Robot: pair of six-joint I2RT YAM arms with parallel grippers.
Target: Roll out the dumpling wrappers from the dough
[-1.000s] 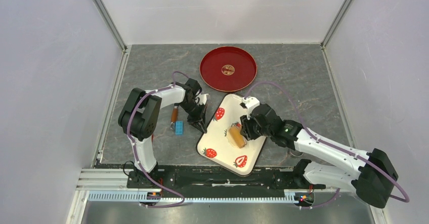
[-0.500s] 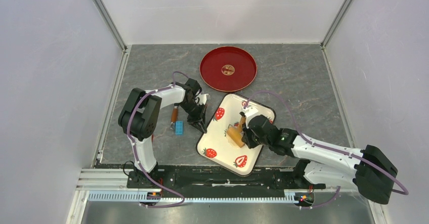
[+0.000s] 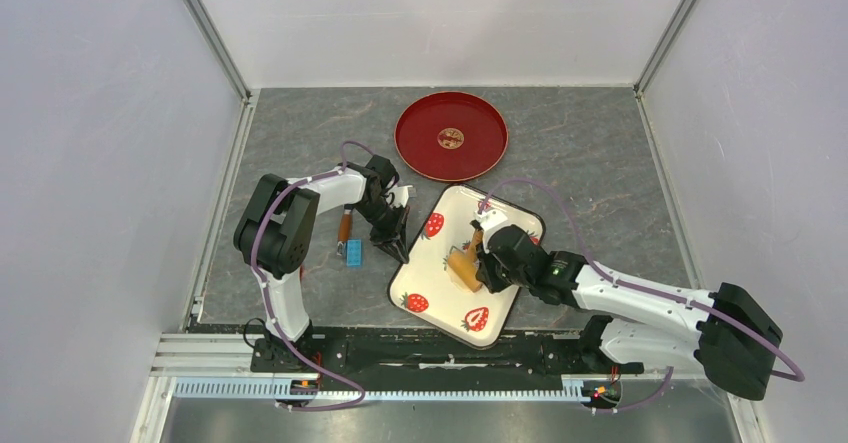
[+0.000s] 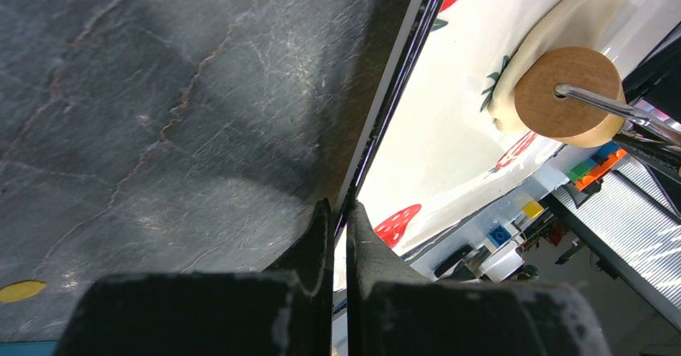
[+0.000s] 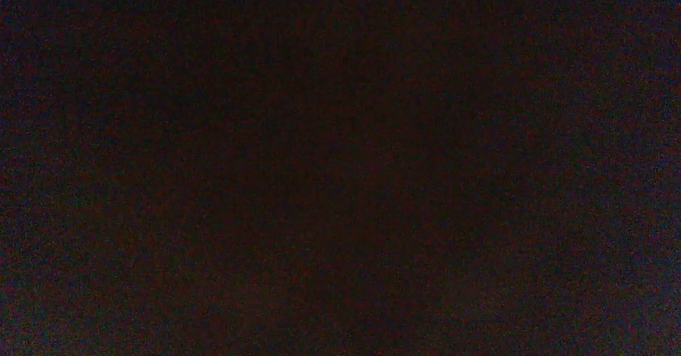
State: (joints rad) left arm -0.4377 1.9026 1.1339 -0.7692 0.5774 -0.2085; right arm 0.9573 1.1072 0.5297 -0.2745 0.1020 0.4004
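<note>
On tray (image 4: 450, 131): one dough (image 4: 562, 30), one roller (image 4: 546, 107)

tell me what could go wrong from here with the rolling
1. The left gripper pinches only the thin rim of the tray; a hard push of the roller could pull it loose or skid the tray.
2. The dough lies partly under the roller, so it may flatten unevenly or stick to the wood.
3. The right wrist view is black, so the right gripper and its hold on the roller cannot be checked there.
</note>
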